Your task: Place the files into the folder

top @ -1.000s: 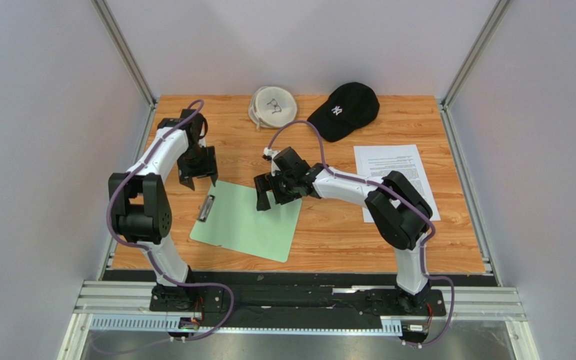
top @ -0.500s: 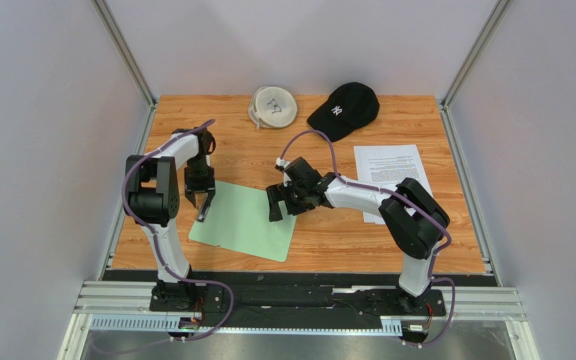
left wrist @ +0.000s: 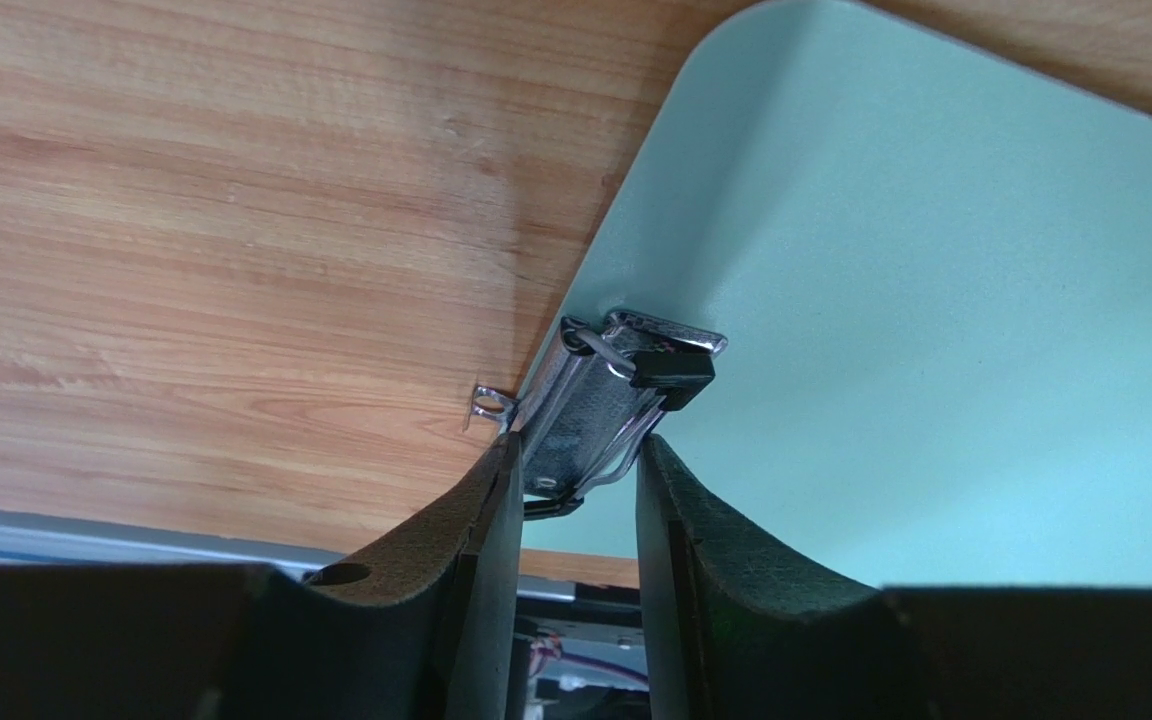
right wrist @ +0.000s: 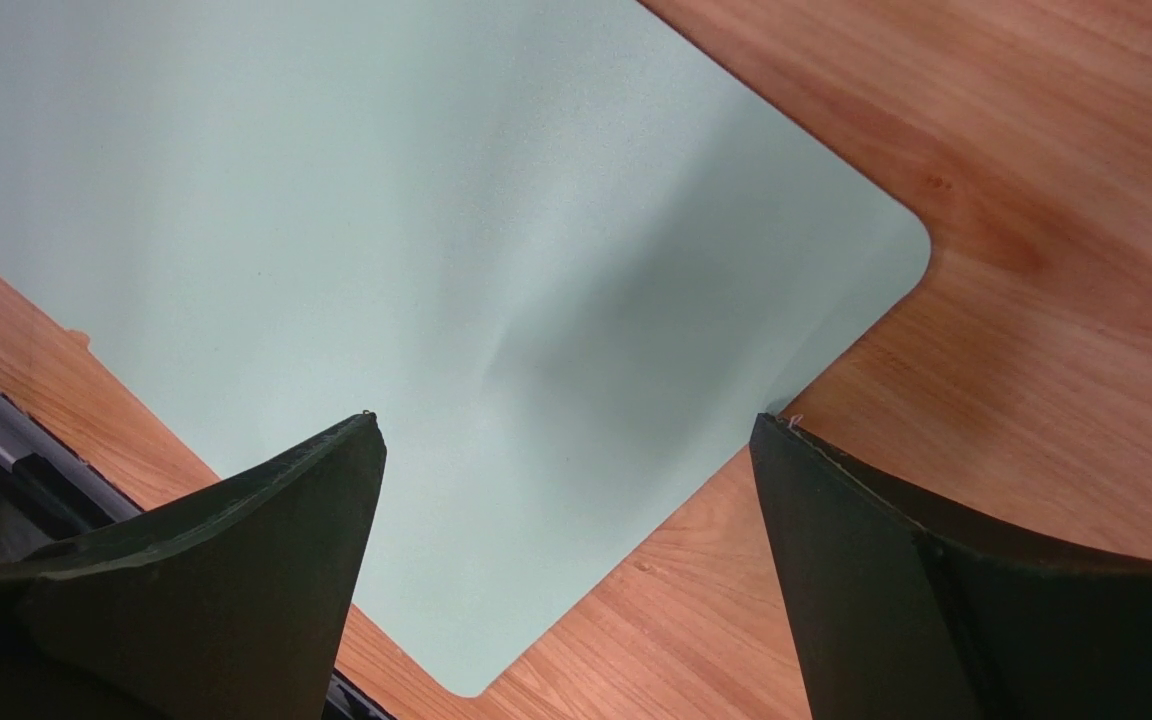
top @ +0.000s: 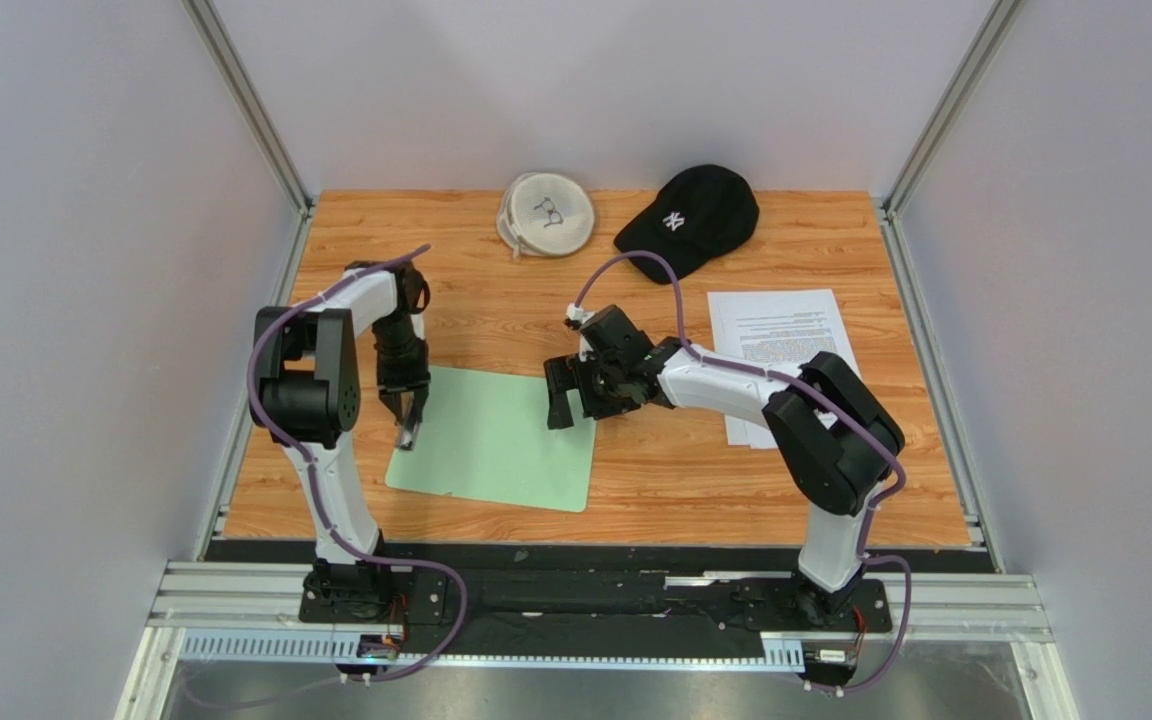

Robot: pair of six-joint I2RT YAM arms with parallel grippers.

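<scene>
The pale mint-green folder [top: 500, 435] lies flat on the wooden table, its metal clip [left wrist: 612, 398] at its left end. My left gripper [left wrist: 578, 447] points down at that end, its fingers narrowed on either side of the clip and touching it. My right gripper [top: 567, 398] hovers wide open over the folder's far right corner [right wrist: 868, 225], holding nothing. The files [top: 785, 353], white printed sheets, lie on the table to the right, apart from both grippers.
A black cap [top: 692, 218] and a round white object [top: 546, 213] sit at the back of the table. Metal rails run along the table's left, right and near edges.
My left gripper came down from behind the folder onto its clip and narrowed around it. The folder turned slightly. My right gripper shifted a little right along the folder's far edge.
</scene>
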